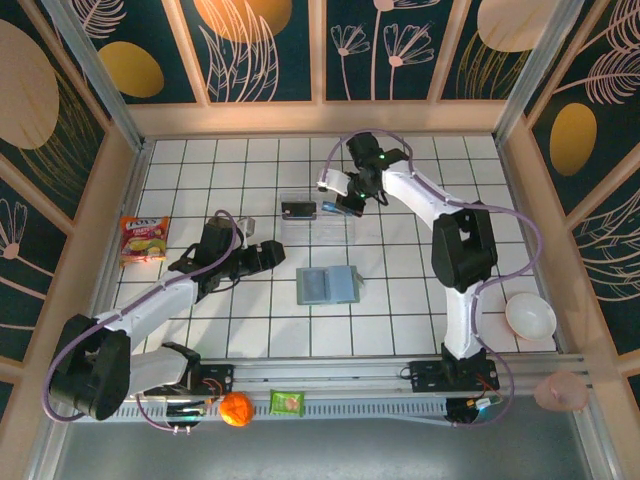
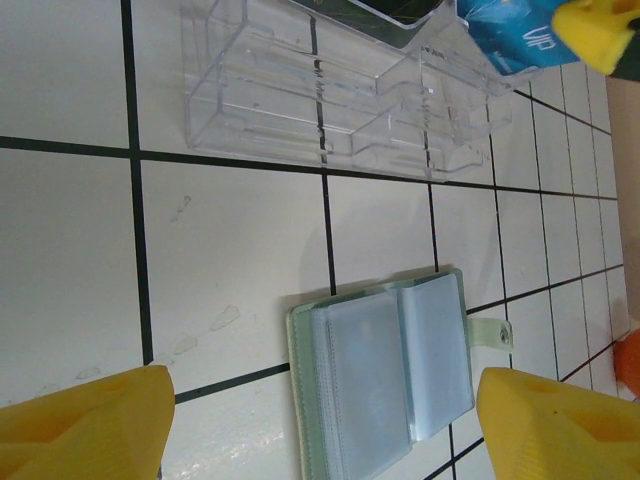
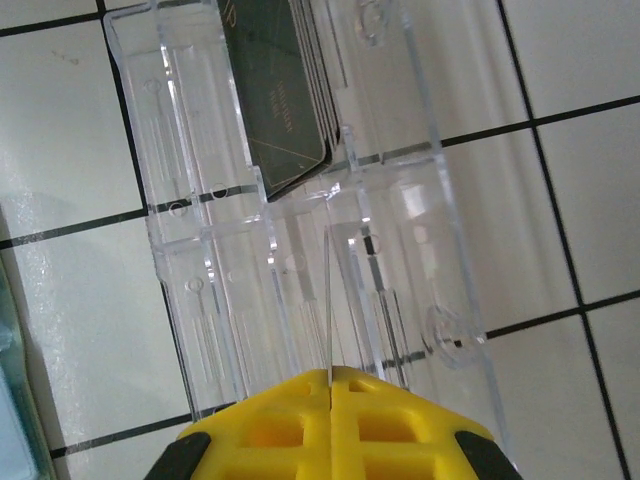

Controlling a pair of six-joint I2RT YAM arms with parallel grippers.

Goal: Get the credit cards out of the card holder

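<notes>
The right gripper [image 3: 330,425] is clamped on 1 blue credit card [image 2: 505,40], with its 2 yellow fingers pressed together and the card sticking out ahead of them on edge. In the right wrist view the card shows as a thin pale line running straight out from the fingertips, over the clear tray [image 3: 410,230] directly beneath. Held on edge, the card lines up with the tray's narrow slots, so the pose looks chosen for dropping it in upright rather than laying it flat. Beyond the gripper and a little to its left in that view, a stack of dark cards [image 3: 275,100] stands in a neighbouring compartment, leaning together. The slot under the blue card appears free.

The left gripper [image 1: 268,255] has its fingers spread wide and holds nothing. The card holder [image 2: 385,370] lies open and flat on the worktop [image 2: 230,250] just ahead of it, roughly between its 2 fingertips. Its bluish pocket pages face up and the snap tab sticks out to 1 side. The tray sits farther out, past the holder. Hovering near, this gripper seems placed to steady the holder for the next pull. I cannot tell whether any cards are left in the pockets.

My judgement is that the step in hand is releasing the blue card into the tray. The risk is that it catches a divider and tips.
</notes>
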